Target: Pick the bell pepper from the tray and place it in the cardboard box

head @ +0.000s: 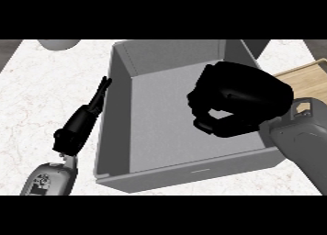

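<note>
The grey open-topped box (126,114) stands in the middle of the counter, its bare floor showing. My right hand (244,94) hovers over the box's right half with its back toward me and its fingers curled under. The bell pepper shows nowhere; whatever the hand holds is hidden beneath the palm. A corner of the wooden tray (314,80) peeks out at the right edge behind my right forearm. My left hand (81,121) lies outside the box's left wall, fingers straight and pointing away from me, holding nothing.
A grey rounded object (59,44) sits at the counter's far left edge. White marble counter (37,92) spreads to the left of the box and along its near side.
</note>
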You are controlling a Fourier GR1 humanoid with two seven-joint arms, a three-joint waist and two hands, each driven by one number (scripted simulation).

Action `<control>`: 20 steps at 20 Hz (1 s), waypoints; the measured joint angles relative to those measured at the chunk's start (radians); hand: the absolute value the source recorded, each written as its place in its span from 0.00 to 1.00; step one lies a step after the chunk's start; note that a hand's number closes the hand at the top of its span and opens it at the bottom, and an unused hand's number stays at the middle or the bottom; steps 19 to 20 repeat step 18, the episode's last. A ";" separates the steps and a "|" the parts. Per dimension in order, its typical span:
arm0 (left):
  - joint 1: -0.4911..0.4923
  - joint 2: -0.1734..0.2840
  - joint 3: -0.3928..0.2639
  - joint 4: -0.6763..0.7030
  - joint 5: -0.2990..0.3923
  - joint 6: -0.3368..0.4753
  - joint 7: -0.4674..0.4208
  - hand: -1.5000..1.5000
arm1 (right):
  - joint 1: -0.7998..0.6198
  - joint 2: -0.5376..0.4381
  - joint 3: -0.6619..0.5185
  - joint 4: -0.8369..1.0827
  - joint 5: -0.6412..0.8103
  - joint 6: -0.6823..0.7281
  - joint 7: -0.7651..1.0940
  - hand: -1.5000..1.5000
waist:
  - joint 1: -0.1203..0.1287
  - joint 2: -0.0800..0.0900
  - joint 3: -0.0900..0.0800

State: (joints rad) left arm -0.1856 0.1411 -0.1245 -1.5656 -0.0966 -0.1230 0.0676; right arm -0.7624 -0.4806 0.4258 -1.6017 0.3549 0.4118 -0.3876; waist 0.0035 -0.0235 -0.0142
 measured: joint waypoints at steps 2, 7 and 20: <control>0.002 0.002 0.001 0.004 0.000 -0.004 0.000 0.50 | -0.004 0.003 0.022 0.020 -0.003 0.026 0.036 0.00 | -0.002 -0.005 -0.004; -0.013 0.002 0.005 0.013 0.004 -0.012 0.020 0.50 | 0.005 -0.002 0.071 0.063 -0.004 0.048 0.045 0.00 | 0.000 -0.014 -0.018; 0.001 -0.004 -0.001 0.000 -0.002 -0.010 0.023 0.50 | 0.087 0.026 -0.071 0.148 -0.364 0.103 0.083 0.00 | 0.003 0.000 -0.019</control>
